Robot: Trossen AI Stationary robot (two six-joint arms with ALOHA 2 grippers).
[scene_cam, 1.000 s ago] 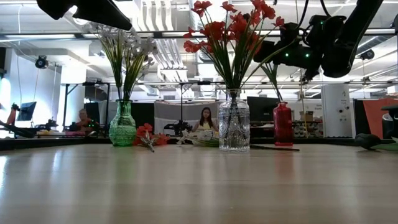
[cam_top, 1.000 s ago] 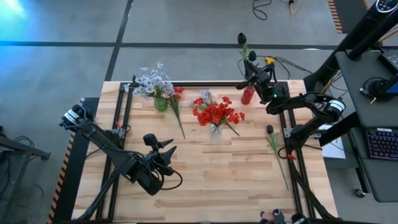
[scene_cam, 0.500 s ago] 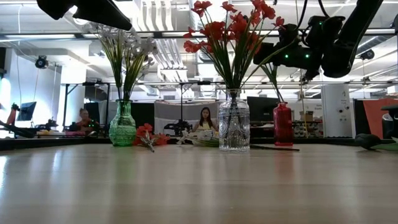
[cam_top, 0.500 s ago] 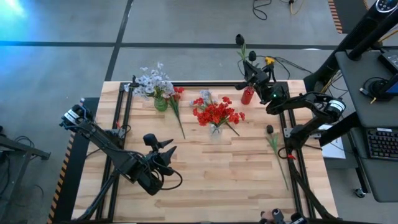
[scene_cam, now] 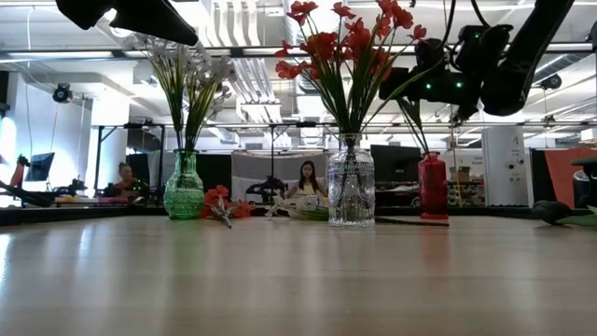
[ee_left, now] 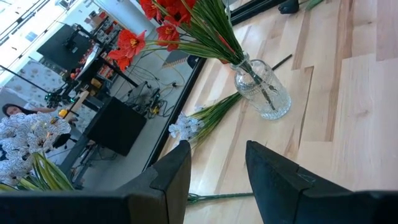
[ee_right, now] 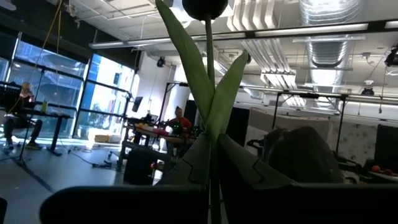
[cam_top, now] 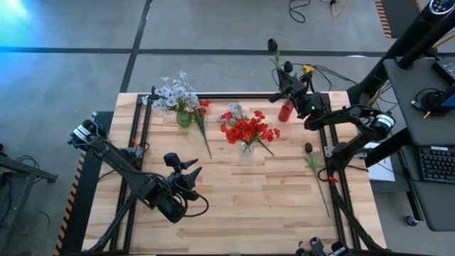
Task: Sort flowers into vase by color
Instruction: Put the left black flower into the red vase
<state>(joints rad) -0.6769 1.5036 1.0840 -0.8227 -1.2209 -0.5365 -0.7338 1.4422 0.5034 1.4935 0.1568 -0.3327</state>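
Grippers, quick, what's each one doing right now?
Left gripper: open, holding nothing, hovering over the table's near side.
Right gripper: shut on the dark flower, above the red vase.

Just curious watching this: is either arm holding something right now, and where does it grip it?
The right gripper pinches a dark flower by its green stem. The left gripper is open, empty.

The left gripper (ee_left: 214, 171) hangs open above the table (ee_left: 348, 124) — beyond its fingers, red flowers (ee_left: 171, 25) in a clear vase (ee_left: 264, 90), a pale spray (ee_left: 186, 127) probably lying flat.
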